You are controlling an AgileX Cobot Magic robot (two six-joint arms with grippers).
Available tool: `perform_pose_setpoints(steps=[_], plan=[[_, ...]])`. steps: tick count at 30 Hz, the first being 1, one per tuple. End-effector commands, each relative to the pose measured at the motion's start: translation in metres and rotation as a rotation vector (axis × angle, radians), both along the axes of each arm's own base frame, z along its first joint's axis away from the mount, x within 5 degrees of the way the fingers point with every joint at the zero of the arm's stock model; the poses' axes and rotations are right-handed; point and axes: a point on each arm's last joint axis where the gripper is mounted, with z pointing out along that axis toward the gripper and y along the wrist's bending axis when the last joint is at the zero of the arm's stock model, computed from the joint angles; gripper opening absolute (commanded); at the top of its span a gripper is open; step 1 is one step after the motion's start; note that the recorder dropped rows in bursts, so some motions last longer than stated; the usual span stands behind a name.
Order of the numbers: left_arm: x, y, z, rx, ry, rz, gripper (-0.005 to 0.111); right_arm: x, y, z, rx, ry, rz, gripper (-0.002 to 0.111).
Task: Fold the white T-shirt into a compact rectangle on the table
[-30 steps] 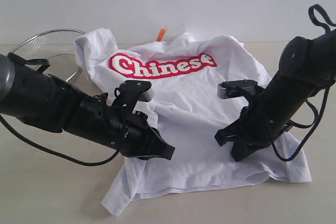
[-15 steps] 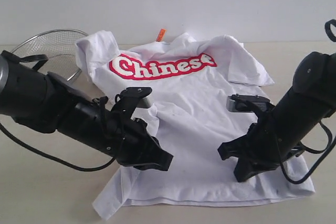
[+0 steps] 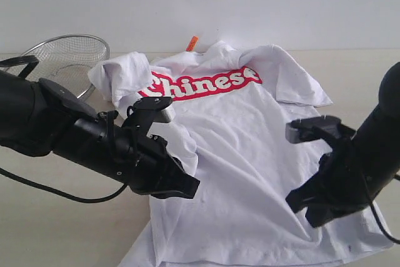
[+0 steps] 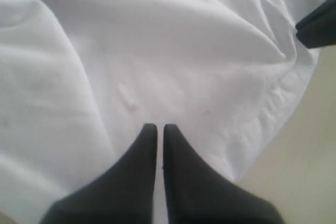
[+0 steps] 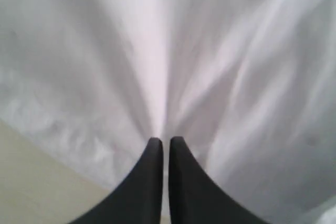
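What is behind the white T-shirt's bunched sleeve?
A wire-mesh basket on the table; the sleeve of the white T-shirt covers its right edge, and the left arm hides its lower rim.

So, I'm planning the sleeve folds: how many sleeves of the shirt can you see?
2. The white T-shirt's bunched sleeve sits near the wire basket, exterior view's left; the flat sleeve lies spread on the right.

A round silver wire-mesh basket (image 3: 65,59) sits at the far left, close to the plain white wall (image 3: 262,4) behind it.
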Motion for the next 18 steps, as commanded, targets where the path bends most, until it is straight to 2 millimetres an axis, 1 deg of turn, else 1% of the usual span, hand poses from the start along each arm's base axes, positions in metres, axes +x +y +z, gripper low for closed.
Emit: perform_pose_setpoints(steps=[1, 6, 13, 18], plan=[[-0.003, -0.001, 0.003, -0.008, 0.003, -0.012, 0.004, 0.008, 0.000, 0.016, 0.001, -0.122, -0.026, 0.000], [0.001, 0.001, -0.002, 0.023, -0.003, 0.028, 0.004, 0.015, -0.001, 0.007, -0.012, -0.137, -0.039, 0.000], [0.005, 0.009, -0.022, 0.149, 0.005, 0.076, 0.004, 0.019, -0.001, -0.008, -0.027, -0.108, -0.044, 0.000], [0.008, 0.012, -0.023, 0.172, -0.010, 0.115, 0.004, 0.021, -0.001, -0.013, -0.033, -0.101, -0.042, 0.000]])
